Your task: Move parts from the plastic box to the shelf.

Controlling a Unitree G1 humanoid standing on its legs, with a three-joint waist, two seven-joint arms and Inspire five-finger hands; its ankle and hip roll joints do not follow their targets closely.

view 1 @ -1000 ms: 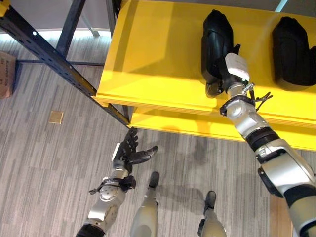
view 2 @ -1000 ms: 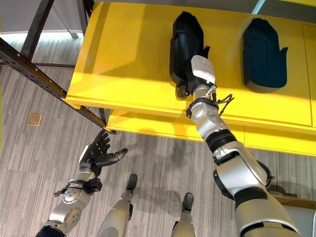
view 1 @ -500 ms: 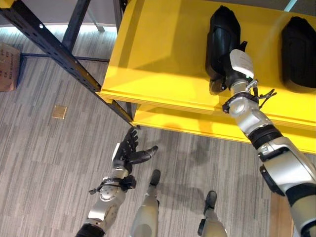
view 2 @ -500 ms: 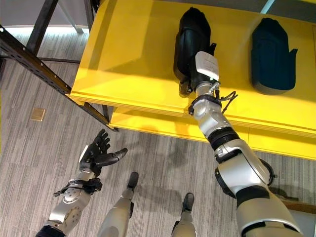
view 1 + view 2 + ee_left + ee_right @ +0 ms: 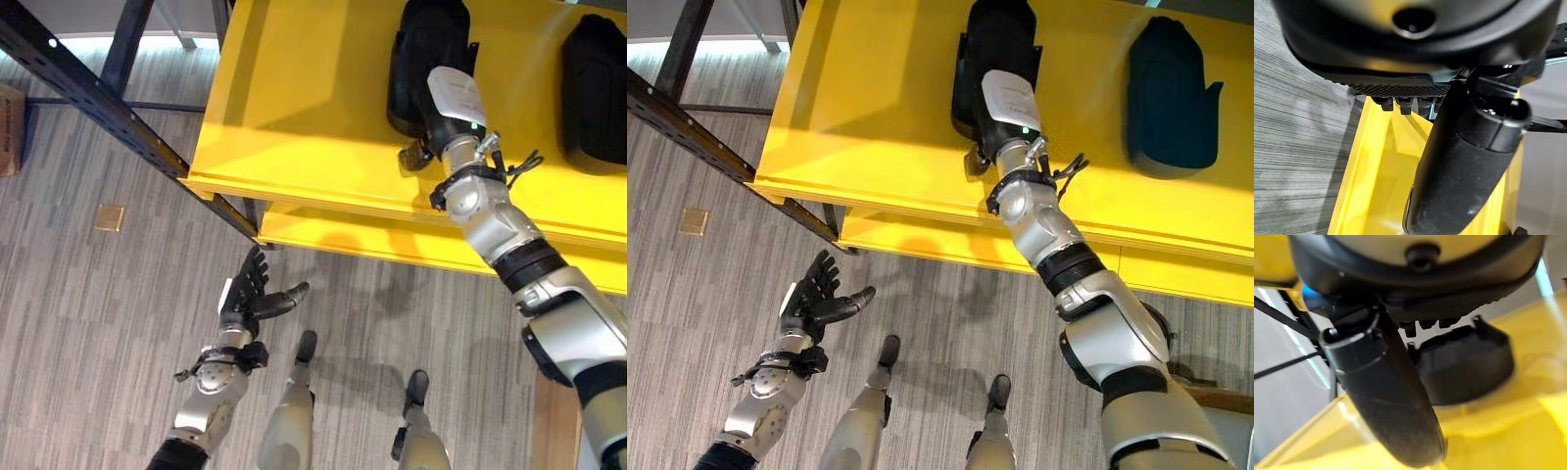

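I'm seeing a bright yellow shelf (image 5: 294,108) with two black parts (image 5: 421,59) (image 5: 596,88) on it, dark blue-black rack posts (image 5: 88,93), grey streaky striped floor (image 5: 88,323) with a little tan square (image 5: 110,216), and dark hands (image 5: 250,299) (image 5: 436,132), the right one wearing a white cover.

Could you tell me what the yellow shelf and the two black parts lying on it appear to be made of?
The yellow shelf looks like painted sheet metal: smooth, glossy, with a folded front lip, though coated board is possible. The black part by the right hand and the second black part look like moulded plastic: matt, rounded, shell-like shapes with notched edges.
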